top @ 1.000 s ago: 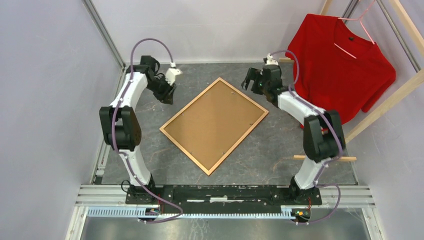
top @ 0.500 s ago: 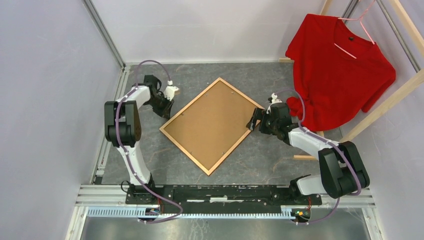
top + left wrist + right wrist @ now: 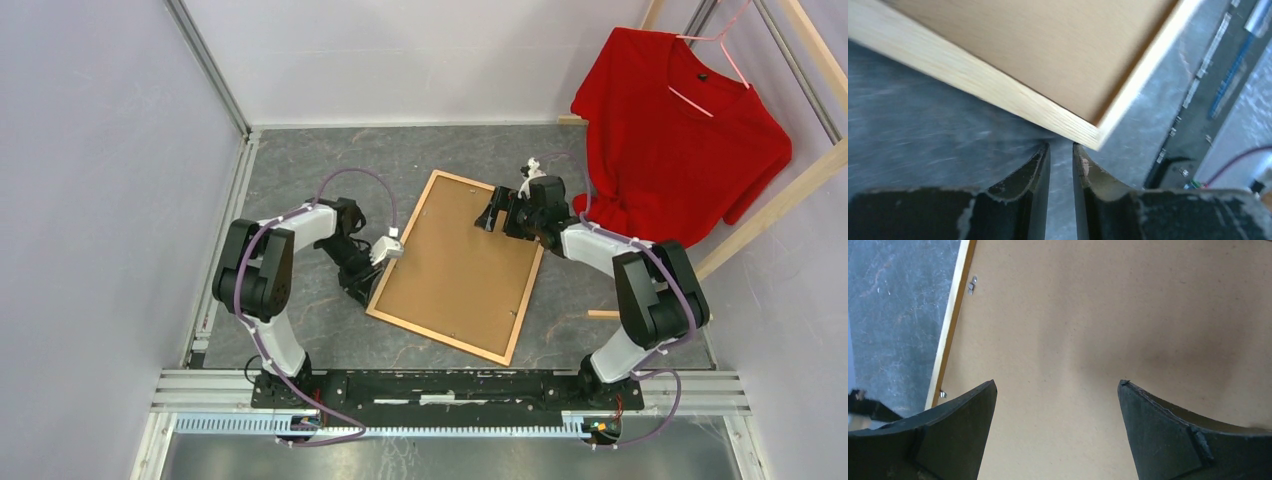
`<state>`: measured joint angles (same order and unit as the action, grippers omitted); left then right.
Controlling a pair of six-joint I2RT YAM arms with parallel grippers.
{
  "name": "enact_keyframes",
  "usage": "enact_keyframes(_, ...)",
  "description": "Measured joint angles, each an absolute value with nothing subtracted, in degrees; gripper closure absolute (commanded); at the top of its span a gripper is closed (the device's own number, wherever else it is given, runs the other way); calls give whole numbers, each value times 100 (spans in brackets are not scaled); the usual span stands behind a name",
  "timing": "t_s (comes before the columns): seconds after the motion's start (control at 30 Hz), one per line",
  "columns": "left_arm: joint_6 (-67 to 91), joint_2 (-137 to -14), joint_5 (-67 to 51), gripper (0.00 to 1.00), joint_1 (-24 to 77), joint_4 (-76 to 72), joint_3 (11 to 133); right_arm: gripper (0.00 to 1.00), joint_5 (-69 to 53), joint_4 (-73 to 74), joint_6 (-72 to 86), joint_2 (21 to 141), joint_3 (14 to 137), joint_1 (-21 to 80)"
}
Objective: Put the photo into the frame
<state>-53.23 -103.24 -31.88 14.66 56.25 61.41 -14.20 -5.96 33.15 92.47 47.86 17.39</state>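
From above: the frame [image 3: 436, 338] lies back-up on the table [image 3: 300, 160], backing board [image 3: 465, 270] showing, its long axis running far to near between your arms. The photo is nowhere in sight (perhaps under the board, you cannot tell).

Left wrist: your left gripper [image 3: 1061, 147], fingers a sliver apart and grasping nothing, sits low at the frame's near-left corner, rail just ahead.

Right wrist: your right gripper [image 3: 1058, 385] hangs spread wide and empty over the board's far end, likely the nearer hand for the clips [image 3: 971, 286].
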Motion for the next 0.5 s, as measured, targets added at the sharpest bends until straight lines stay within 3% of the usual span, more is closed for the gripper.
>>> enact_keyframes(0.27, -5994, -10322, -3570, 62, 1197, 6702, 6451, 2, -1463, -556, 3275, 9343, 5037, 1658)
enact_keyframes(0.5, -4659, -11955, -4353, 43, 419, 5933, 9450, 4, -1546, -851, 3544, 9620, 5426, 2014)
